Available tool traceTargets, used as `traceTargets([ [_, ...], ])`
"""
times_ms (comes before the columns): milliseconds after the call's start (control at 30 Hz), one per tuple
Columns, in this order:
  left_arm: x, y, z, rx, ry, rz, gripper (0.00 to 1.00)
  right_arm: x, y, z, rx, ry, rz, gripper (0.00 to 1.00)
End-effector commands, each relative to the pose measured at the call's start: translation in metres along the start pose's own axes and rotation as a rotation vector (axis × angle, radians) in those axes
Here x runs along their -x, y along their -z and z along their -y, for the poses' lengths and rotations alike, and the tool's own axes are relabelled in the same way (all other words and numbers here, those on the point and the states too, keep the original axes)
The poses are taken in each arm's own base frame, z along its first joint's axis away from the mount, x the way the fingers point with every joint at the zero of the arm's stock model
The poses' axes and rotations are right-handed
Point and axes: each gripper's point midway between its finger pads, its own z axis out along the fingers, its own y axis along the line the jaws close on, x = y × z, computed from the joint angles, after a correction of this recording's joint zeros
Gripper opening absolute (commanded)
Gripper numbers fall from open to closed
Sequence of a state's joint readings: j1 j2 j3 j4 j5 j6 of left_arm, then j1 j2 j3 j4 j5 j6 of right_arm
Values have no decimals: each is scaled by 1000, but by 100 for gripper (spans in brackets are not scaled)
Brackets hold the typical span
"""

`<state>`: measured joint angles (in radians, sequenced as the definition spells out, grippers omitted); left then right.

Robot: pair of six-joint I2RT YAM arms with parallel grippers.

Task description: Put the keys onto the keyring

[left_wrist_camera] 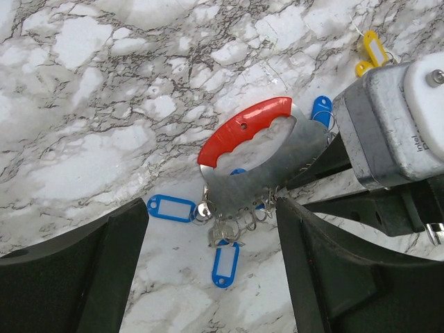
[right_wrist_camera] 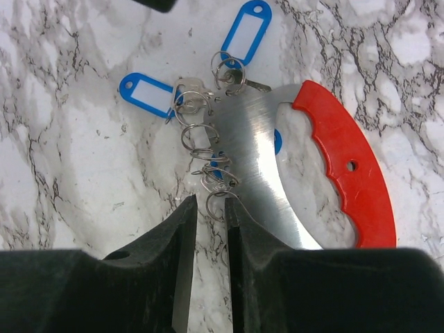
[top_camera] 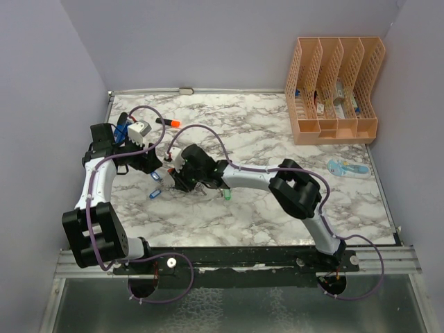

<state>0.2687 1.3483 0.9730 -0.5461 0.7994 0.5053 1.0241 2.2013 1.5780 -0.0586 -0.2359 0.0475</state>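
Item: keyring (right_wrist_camera: pixel 277 159) — flat on the worktop (right_wrist_camera: pixel 76 180), left of centre, with blue-tagged keys (right_wrist_camera: pixel 149 94) bunched at its silver edge. The right gripper (right_wrist_camera: pixel 208 211) has jaws nearly together at a wire loop (right_wrist_camera: pixel 220 201); whether it is pinched, cannot tell. The left gripper (left_wrist_camera: pixel 208 208) is spread wide and holds nothing. Risks — the thin loop slipping from the tips, or the keyring skidding under a pull. In the overhead view the right wrist hides the keyring.

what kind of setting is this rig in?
Probably a walled lab test cell dressed as an office desk: plain grey walls close in a marble-pattern tabletop, a peach file organizer stands in the far right corner, and an orange marker lies near the far left.
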Motion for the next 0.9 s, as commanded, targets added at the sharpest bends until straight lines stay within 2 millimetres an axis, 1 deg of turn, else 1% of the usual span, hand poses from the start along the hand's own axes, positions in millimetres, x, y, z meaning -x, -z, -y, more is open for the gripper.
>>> traceTargets([
  [0,7,4,1,-2,-16,39,77,-10,-8,2,-24,-15,-31,21],
  [133,8,5,1,-1,-18,41,77,-15,-10,-2,-10,-30,-42,19],
  [267,8,5,0,0,-17,42,77,-17,-13,-7,-12,-25,-51,19],
  [500,8,5,-1,0,-16,43,77,-24,-19,-8,-10,-37,-63,20],
  [767,6,3,-1,-9,-5,44,77,-25,-29,-5,-13,-42,-57,21],
  [833,5,3,-1,-10,-1,41,77,-25,-32,-4,-19,-44,-54,20],
  [867,5,3,-1,-11,-2,41,77,-26,-33,-4,-20,-45,-54,18],
])
